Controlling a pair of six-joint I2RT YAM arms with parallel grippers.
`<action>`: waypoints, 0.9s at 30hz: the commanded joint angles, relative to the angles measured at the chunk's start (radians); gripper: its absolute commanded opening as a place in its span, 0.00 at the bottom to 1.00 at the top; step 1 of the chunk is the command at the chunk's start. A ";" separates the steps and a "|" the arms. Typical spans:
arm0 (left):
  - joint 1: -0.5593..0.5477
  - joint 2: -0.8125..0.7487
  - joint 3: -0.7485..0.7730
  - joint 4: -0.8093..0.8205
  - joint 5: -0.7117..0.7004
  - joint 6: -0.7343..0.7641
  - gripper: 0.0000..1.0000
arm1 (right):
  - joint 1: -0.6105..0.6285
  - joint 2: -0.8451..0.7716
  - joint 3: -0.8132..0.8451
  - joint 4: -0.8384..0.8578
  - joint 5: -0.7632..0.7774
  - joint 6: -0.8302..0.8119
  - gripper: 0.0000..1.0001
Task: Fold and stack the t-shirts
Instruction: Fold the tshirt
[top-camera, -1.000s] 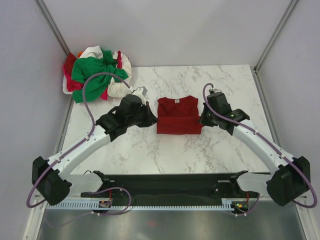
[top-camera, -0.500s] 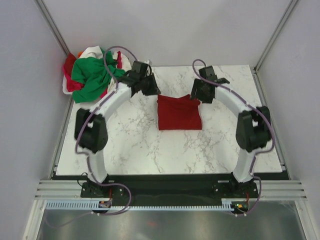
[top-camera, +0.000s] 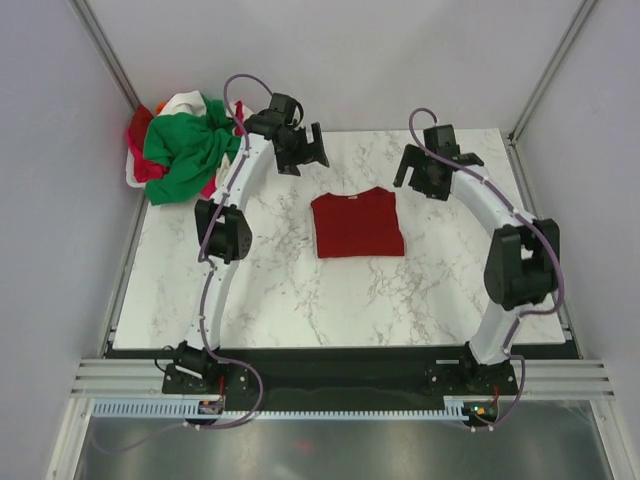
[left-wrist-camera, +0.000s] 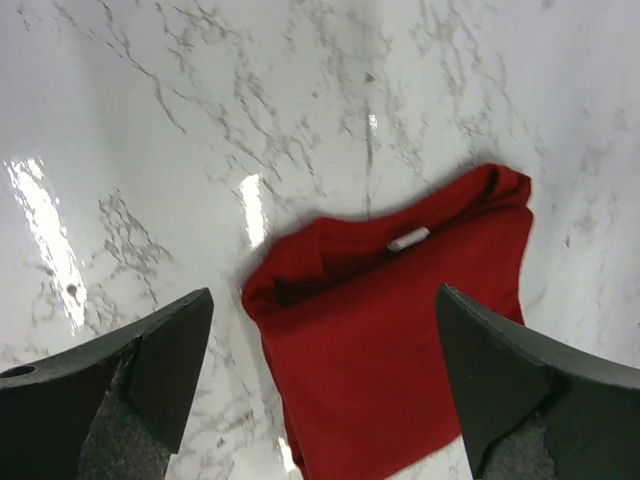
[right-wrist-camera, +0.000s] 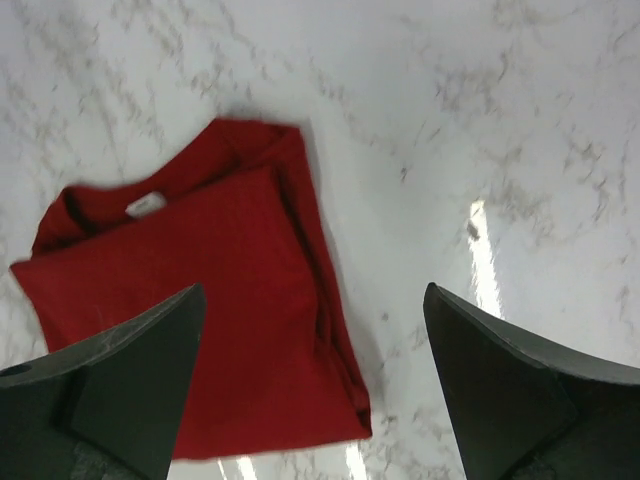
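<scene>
While both arms reached out over the marble table, a loose heap of unfolded t-shirts lay to the left of the left gripper, in the table's far left corner. A bright green t-shirt sat tangled on top. White cloth and pinkish-red cloth showed around it. The heap looked unsorted, parked aside until each piece was folded.

The left gripper hung above the table with its jaws spread wide and nothing between them. Its wrist view looked down past two dark fingers at the dark red t-shirt, which lay below and just to the right of this gripper, untouched.

That shirt lay flat as a neat rectangle between the two grippers. Its collar end was nearest them, and a small white tag showed at the neckline. No sleeves stuck out, so it seemed fully folded and probably set there as the base of the stack.

The right gripper hovered about level with the left one, jaws likewise wide and empty. The shirt lay below it and to its left. With both grippers raised clear, the shirt rested on its own. The heap beside the left gripper was likely next.
</scene>
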 joint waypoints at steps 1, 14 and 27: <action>-0.051 -0.204 -0.017 -0.072 -0.020 0.087 0.98 | 0.008 -0.136 -0.205 0.139 -0.135 0.001 0.98; -0.249 -0.689 -0.739 0.126 -0.227 0.096 0.88 | 0.063 -0.321 -0.519 0.279 -0.321 0.006 0.95; -0.200 -1.179 -1.515 0.636 -0.186 0.071 0.81 | 0.145 -0.447 -0.516 0.250 -0.318 0.018 0.95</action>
